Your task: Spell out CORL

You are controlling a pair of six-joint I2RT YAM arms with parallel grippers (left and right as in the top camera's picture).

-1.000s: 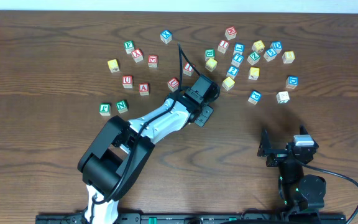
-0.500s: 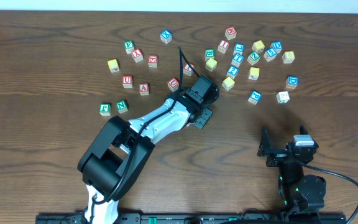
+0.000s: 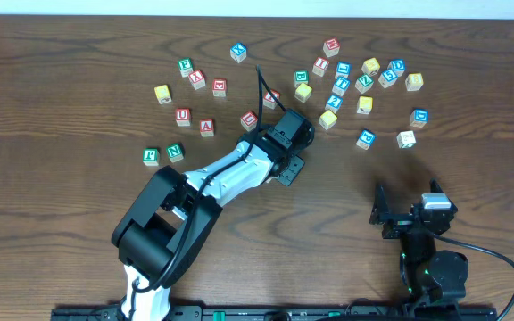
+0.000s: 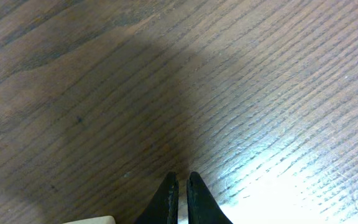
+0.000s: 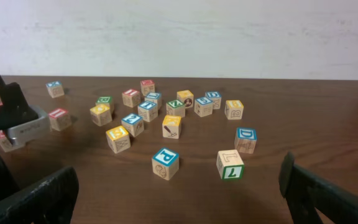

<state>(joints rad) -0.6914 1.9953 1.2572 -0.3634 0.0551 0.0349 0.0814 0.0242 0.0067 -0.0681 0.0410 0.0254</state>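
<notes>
Overhead, the letter cubes point(image 3: 340, 86) lie scattered across the far half of the wooden table point(image 3: 61, 214), in a loose left group and a denser right group. The left gripper point(image 4: 180, 179) is pinched shut on nothing, its tips pointing down at bare wood. A pale cube corner point(image 4: 89, 220) shows at the near-left edge of its wrist view. Its arm point(image 3: 235, 171) reaches diagonally from the near left into the gap between the two groups. A yellow-faced cube point(image 3: 327, 119) sits just right of the wrist, a second yellow cube point(image 3: 303, 91) lies just beyond it, and two red-lettered cubes point(image 3: 249, 119) lie on the arm's far-left side. Which cubes bear C, O, R and L cannot be read.

The right gripper point(image 5: 178, 186) stands wide apart and holds nothing. It is raised at the near right, well apart from the cubes. Ahead of it a blue P cube point(image 5: 165, 163) and a green-lettered cube point(image 5: 230, 165) sit side by side, with a blue D cube point(image 5: 246, 140) farther back.

Bare wood stretches along the near side between the arms. The table's far edge runs close behind the cubes, against a white wall point(image 5: 179, 37). Each cube rests flat on one face, square with no long axis, and they are turned at varied angles. The scatter as a whole runs left to right.
</notes>
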